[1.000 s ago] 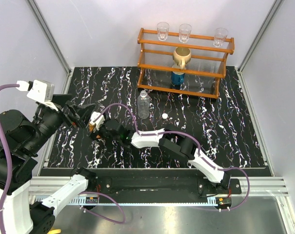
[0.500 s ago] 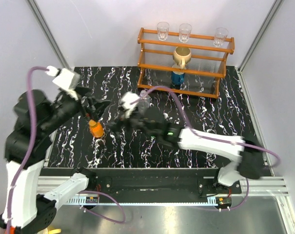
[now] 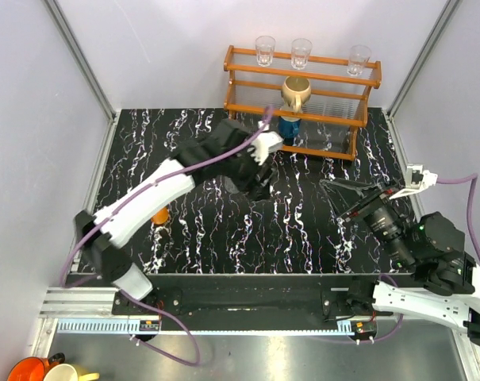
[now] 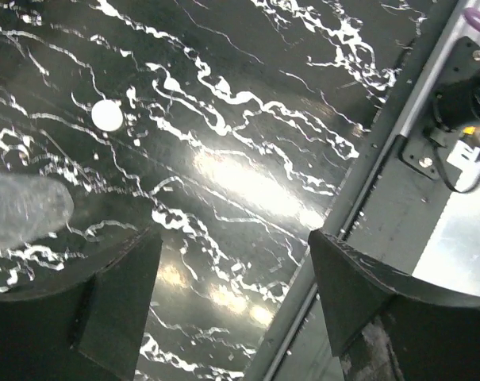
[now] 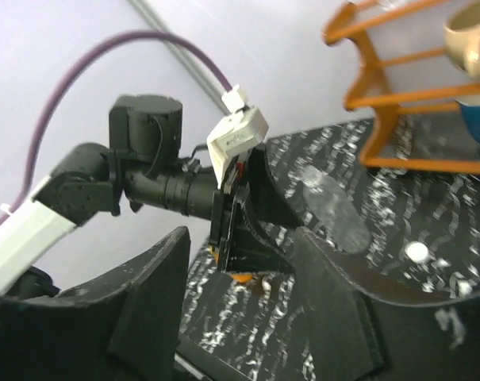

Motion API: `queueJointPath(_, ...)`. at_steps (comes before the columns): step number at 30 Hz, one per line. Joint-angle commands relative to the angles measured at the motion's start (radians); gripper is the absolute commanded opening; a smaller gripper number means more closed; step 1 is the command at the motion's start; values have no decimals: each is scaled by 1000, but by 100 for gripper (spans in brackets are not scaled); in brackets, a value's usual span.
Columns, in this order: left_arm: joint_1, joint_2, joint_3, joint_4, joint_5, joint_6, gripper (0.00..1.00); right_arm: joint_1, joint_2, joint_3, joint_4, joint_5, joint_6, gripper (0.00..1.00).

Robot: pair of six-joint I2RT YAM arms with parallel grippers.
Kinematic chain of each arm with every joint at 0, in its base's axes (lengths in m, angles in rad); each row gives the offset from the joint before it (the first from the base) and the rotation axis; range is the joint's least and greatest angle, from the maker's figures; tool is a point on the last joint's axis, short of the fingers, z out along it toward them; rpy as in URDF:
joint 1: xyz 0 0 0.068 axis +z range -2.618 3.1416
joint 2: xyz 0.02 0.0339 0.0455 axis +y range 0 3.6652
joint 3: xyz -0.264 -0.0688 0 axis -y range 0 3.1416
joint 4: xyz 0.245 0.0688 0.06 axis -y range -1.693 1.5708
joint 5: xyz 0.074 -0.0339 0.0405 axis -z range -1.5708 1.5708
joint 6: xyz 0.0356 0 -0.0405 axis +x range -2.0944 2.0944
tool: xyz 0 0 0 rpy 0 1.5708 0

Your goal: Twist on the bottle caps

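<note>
The orange bottle (image 3: pixel 159 214) stands at the table's left, partly behind my left arm; its lower edge (image 5: pixel 246 278) peeks out in the right wrist view. I cannot make out an orange cap apart from it. The clear bottle (image 5: pixel 332 203) stands upright by my left gripper (image 3: pixel 254 184) and is blurred at the left edge (image 4: pixel 24 210) of the left wrist view. A small white round cap (image 4: pixel 107 115) lies on the table beside it (image 5: pixel 416 252). The left gripper (image 4: pixel 236 238) is open and holds nothing. My right gripper (image 3: pixel 336 200) hovers at the right, open and empty (image 5: pixel 241 238), pointing at the left gripper.
A wooden rack (image 3: pixel 303 103) at the back holds clear glasses, a tan mug (image 3: pixel 296 91) and a blue object (image 3: pixel 289 127). The black marbled table (image 3: pixel 224 238) ends in a metal rail (image 4: pixel 366 182) at the near edge. Grey walls stand on three sides.
My left arm has swung from the far left to the middle back, over the clear bottle. My right arm has pulled back from the orange bottle to the right side.
</note>
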State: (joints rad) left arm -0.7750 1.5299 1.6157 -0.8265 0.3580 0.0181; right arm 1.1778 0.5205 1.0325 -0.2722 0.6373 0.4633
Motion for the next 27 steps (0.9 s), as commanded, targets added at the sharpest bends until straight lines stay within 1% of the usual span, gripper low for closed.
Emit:
queueJointPath(1, -13, 194, 182, -31, -63, 100, 77, 2, -1, -16, -245, 160, 83, 60)
queueJointPath(2, -18, 238, 206, -40, -73, 108, 76, 2, 3, -5, -258, 166, 77, 58)
queueJointPath(3, -21, 321, 257, -39, -80, 130, 73, 2, 6, 12, -283, 168, 74, 57)
queueJointPath(5, -24, 389, 300, -22, -125, 155, 68, 2, 13, 26, -298, 174, 66, 55)
queueJointPath(6, -24, 423, 329, -13, -137, 161, 63, 2, 15, 34, -309, 179, 66, 53)
queueJointPath(7, -24, 471, 341, -5, -145, 170, 61, 2, 13, 35, -311, 180, 66, 53)
queueJointPath(8, -26, 490, 343, 24, -161, 177, 58, 2, 9, 37, -317, 182, 64, 53)
queueJointPath(9, -26, 504, 337, 39, -169, 187, 54, 2, 6, 38, -323, 197, 69, 53)
queueJointPath(11, -24, 539, 323, 87, -203, 195, 50, 2, -8, 40, -343, 214, 90, 52)
queueJointPath(13, -24, 570, 306, 115, -240, 201, 48, 2, -26, 34, -343, 220, 109, 51)
queueJointPath(17, -15, 619, 311, 151, -255, 201, 46, 2, -40, 29, -344, 219, 110, 49)
queueJointPath(21, 9, 661, 342, 156, -238, 192, 44, 2, -53, 32, -346, 223, 107, 48)
queueJointPath(23, 34, 687, 360, 155, -232, 187, 42, 2, -56, 34, -346, 222, 110, 47)
queueJointPath(27, 63, 740, 397, 118, -214, 164, 41, 2, -57, 24, -344, 220, 107, 48)
